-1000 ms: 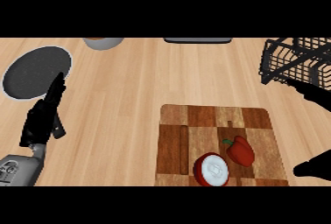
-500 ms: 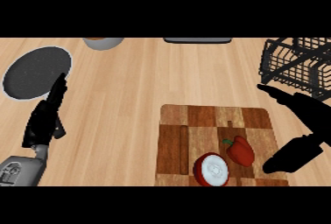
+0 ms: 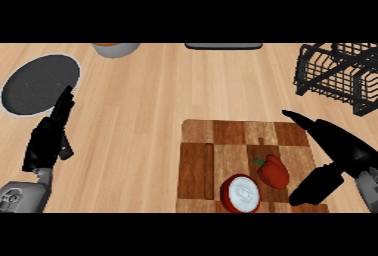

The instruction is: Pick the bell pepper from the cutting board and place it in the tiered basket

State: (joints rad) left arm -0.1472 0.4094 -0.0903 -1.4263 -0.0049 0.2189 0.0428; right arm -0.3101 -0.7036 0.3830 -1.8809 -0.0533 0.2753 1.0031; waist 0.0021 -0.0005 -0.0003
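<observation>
the bell pepper (image 3: 274,171) lies on the cutting board (image 3: 221,150), red with a small green stem, in the board's lower right part. just beside it, at its lower left, sits a halved red onion (image 3: 241,193), cut face up and pale (the two look close to touching, but i cannot tell if they do).

my right hand (image 3: 336,155) hangs over the board's right edge, fingers straight and spread, one pointing up and left, the thumb reaching down near the pepper's right side. it holds nothing, and is apart from the pepper.

my left hand (image 3: 50,135) rests at the left side of the counter (image 3: 148,100), fingers straight and pointing up, their tips overlapping the lower edge of a dark round plate (image 3: 37,82).

the tiered basket (image 3: 339,72), black wire, stands at the upper right, well apart from the board. a grey bowl (image 3: 116,48) shows at the top edge.
</observation>
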